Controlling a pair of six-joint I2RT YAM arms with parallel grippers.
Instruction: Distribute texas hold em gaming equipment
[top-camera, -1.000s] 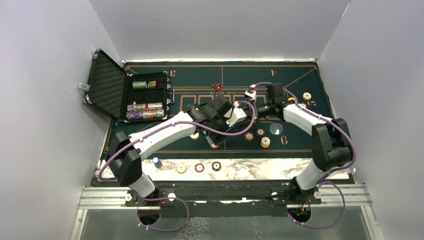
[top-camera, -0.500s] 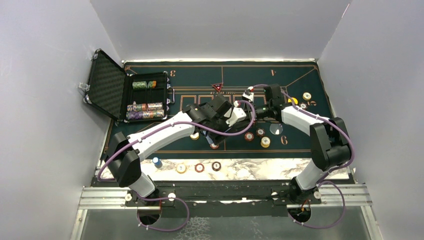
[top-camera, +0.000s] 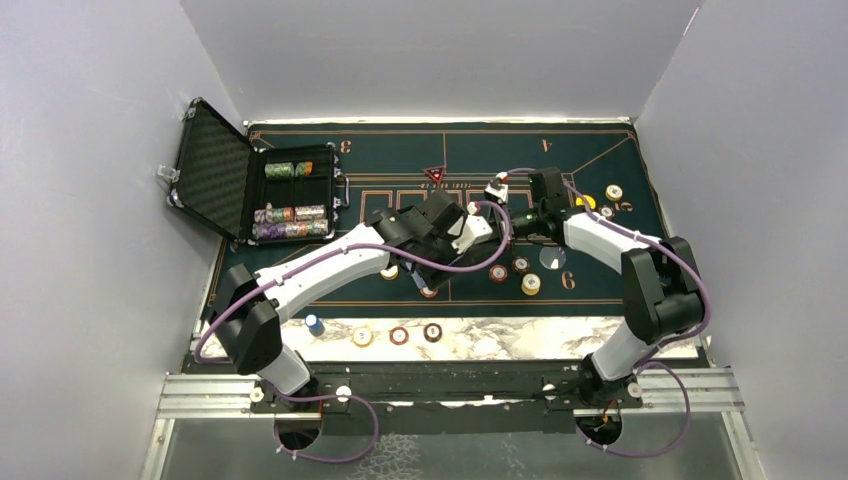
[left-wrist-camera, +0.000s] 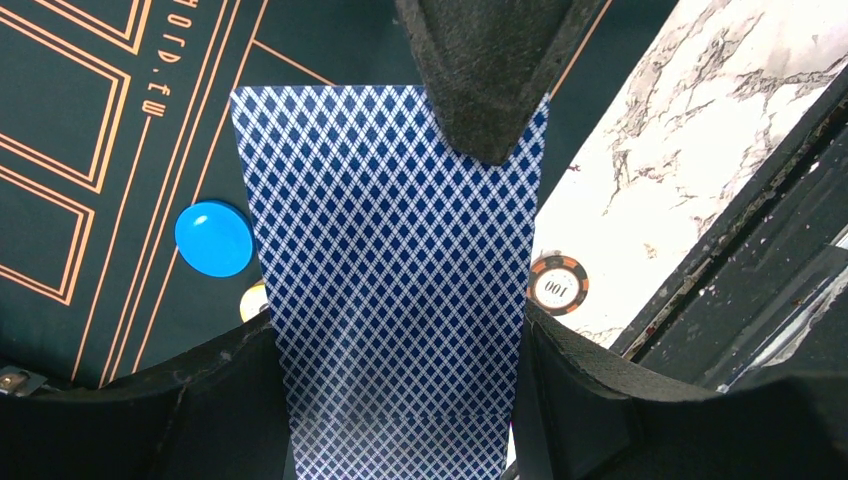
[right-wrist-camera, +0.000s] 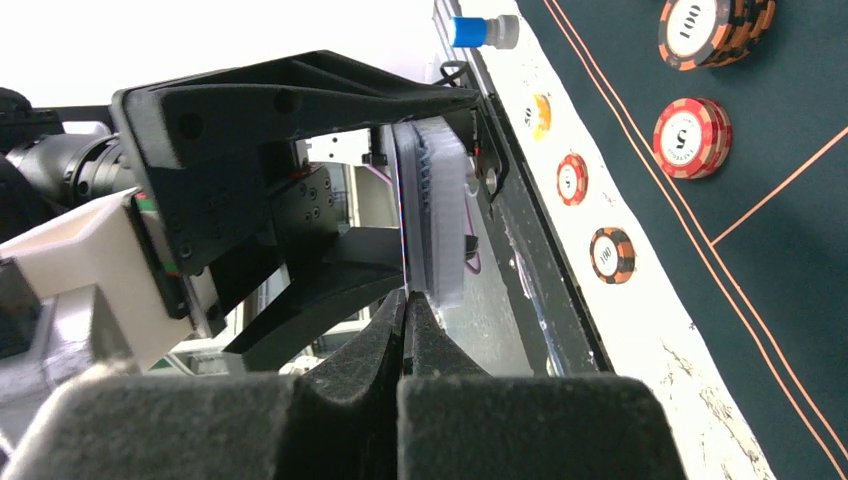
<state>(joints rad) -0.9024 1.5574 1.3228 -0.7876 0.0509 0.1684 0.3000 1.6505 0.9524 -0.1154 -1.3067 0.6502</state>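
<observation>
My left gripper (left-wrist-camera: 400, 400) is shut on a deck of blue-backed playing cards (left-wrist-camera: 390, 270), held above the mat. In the right wrist view the deck (right-wrist-camera: 435, 220) stands edge-on. My right gripper (right-wrist-camera: 408, 300) is shut, its fingertips (left-wrist-camera: 487, 90) pinching the far edge of the deck's top card. In the top view both grippers meet over the middle of the mat, left gripper (top-camera: 478, 228) and right gripper (top-camera: 510, 222). Round chips (top-camera: 498, 273) and a clear disc (top-camera: 552, 257) lie near them. A red triangular marker (top-camera: 434, 174) lies farther back.
The open black case (top-camera: 250, 185) with chip rows stands at the back left. Three chips (top-camera: 399, 335) and a blue-capped piece (top-camera: 314, 323) rest on the marble strip (top-camera: 500, 335). A blue disc (left-wrist-camera: 213, 238) lies on the green mat (top-camera: 590, 150) under the deck.
My right gripper has shifted slightly left to the deck and its jaws have closed on the top card's edge. The left arm and the deck have stayed put.
</observation>
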